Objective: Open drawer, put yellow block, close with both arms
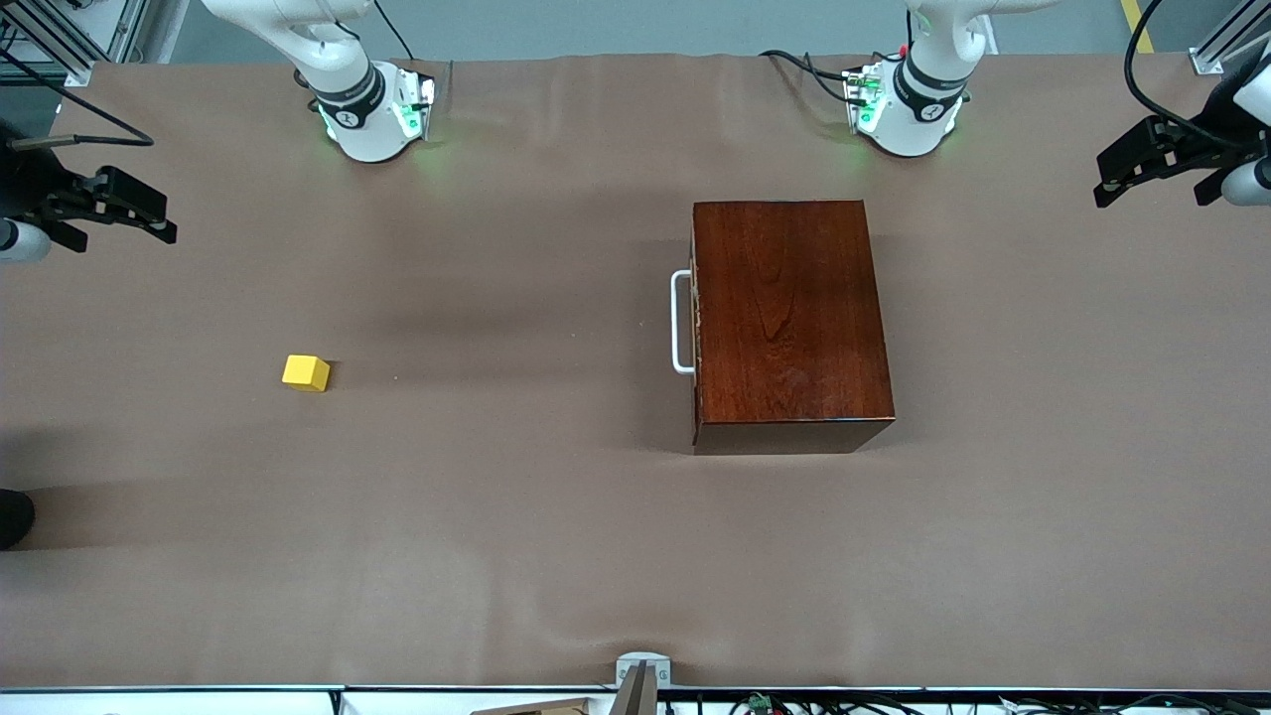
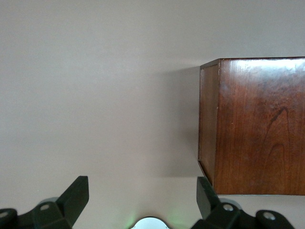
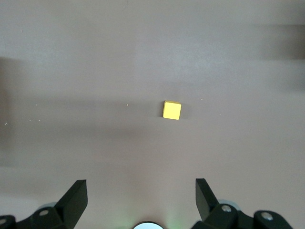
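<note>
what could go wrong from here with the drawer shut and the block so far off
1. The drawer is fully shut and its thin handle sits close to the front, so a pincer finger may slip off it.
2. Pulling may drag the whole box across the cloth instead of opening it.
3. The block is small; the open right pincer could nudge it aside while closing.

Brown cloth-covered table (image 1: 516, 536) — faintly creased, small grey bracket (image 1: 641, 667) at its near edge
</note>
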Robot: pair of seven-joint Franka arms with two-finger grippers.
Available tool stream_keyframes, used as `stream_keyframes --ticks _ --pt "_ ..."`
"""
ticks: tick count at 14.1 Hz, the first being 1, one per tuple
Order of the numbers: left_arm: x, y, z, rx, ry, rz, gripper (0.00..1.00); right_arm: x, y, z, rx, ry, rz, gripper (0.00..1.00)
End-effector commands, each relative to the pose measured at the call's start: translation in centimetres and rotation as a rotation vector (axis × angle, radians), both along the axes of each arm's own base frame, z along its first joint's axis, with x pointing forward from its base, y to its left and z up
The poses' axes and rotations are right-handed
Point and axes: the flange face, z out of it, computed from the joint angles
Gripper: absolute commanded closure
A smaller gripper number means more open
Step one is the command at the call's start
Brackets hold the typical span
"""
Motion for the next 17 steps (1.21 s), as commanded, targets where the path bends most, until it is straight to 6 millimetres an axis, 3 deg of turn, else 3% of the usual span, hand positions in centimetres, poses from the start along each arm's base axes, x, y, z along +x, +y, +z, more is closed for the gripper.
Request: stream_keyframes --ticks 1,8,11,13,17 --pt "-0.5 0.3 0.7 -0.002 -0.014 -0.010 0.00 -0.3 -0.4 0.1 0.006 0.003 0.005 0.00" --pt "-0.5 0.1 1.4 -0.005 -0.029 -0.009 0.00 -0.4 -0.4 0.0 0.006 0.005 0.005 0.00" --pt "-0.6 -1.5 1.3 -0.010 -0.026 -0.031 0.00 -0.4 -0.4 0.0 0.006 0.005 0.005 0.00" --pt "-0.5 -4.4 0.6 -0.015 -0.014 -0.082 0.00 -0.4 -0.4 0.0 0.005 0.005 0.005 0.00" --pt "-0.3 -14.7 -2.1 -0.020 0.008 -0.199 0.00 -0.4 -0.4 0.0 0.006 0.005 0.005 0.00"
